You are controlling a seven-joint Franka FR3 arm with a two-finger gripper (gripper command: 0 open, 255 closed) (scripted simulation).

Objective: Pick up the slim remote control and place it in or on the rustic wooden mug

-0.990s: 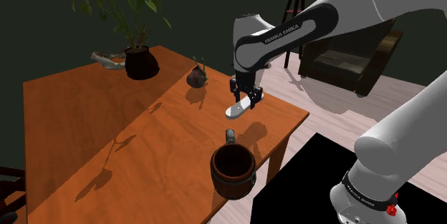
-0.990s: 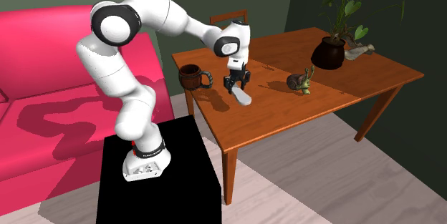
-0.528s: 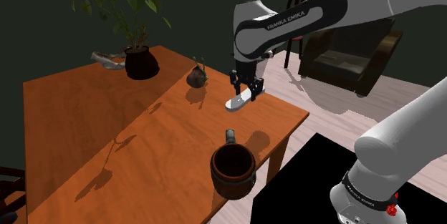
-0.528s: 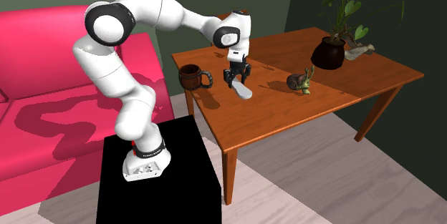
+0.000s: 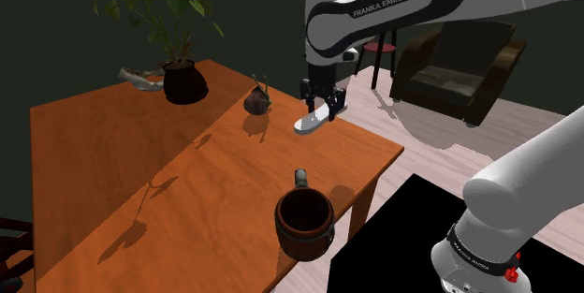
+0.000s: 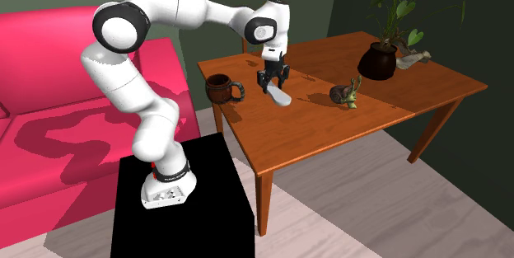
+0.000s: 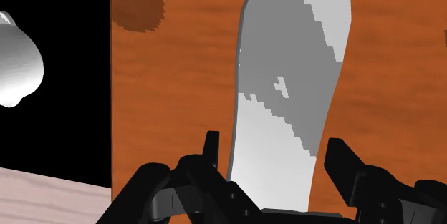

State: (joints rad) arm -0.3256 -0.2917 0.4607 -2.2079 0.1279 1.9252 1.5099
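1. Remote (image 7: 290, 94): slim, pale grey and white; one end sits between the two black fingers (image 7: 210, 148), which press in on its sides, so you have it gripped; the jaws are only as far apart as the remote is wide.
2. In the shoulder view the gripper (image 5: 320, 104) hangs from the arm over the table's (image 5: 140, 179) far side; the remote slants down from it, and its low end looks to be clear of the wood, though you cannot be sure of the gap from here.
3. So the pick-up looks done; judge the lift as under way rather than finished.
4. The mug (image 5: 304, 241), dark brown with its mouth facing up, stands near the table edge closest to the stand (image 5: 402, 235); it is well apart from the remote, with nothing in it that you can see.
5. Left for you: carry the remote across to the mug, bring it over the open mouth, lower it and let go; none of that shows as done.
6. Further off, a small snail figurine (image 5: 257, 102) stands just beside the gripper's position and a larger potted plant (image 5: 182, 82) stands at the far corner; neither lies between the remote and the mug.
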